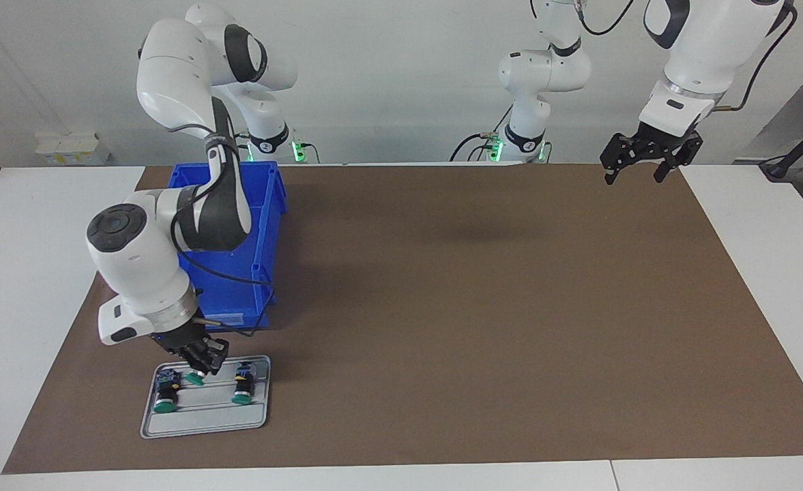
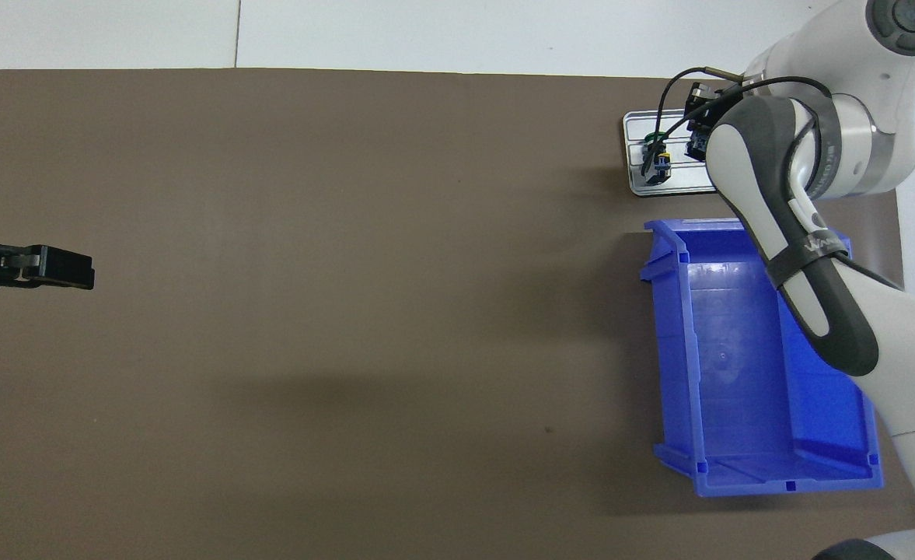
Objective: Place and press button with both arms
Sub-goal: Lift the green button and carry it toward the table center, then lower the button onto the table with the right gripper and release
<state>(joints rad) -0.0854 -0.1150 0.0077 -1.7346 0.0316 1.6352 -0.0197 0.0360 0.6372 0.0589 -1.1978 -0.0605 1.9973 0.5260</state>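
A grey tray (image 1: 203,417) lies near the table's edge farthest from the robots, at the right arm's end. Two green-capped buttons (image 1: 165,397) (image 1: 242,387) lie on it. Between them, my right gripper (image 1: 200,368) is above the tray and shut on the middle button (image 1: 195,378), whose green cap shows just below the fingers. In the overhead view my right forearm hides that grip; one button (image 2: 657,161) and the tray (image 2: 634,180) show. My left gripper (image 1: 634,176) (image 2: 88,276) hangs open and holds nothing, over the left arm's end of the table, where that arm waits.
A blue bin (image 1: 265,225) (image 2: 737,365) stands on the brown mat (image 1: 476,307), just nearer to the robots than the tray, under my right arm. It holds nothing that I can see. White table surface (image 1: 26,273) borders the mat at both ends.
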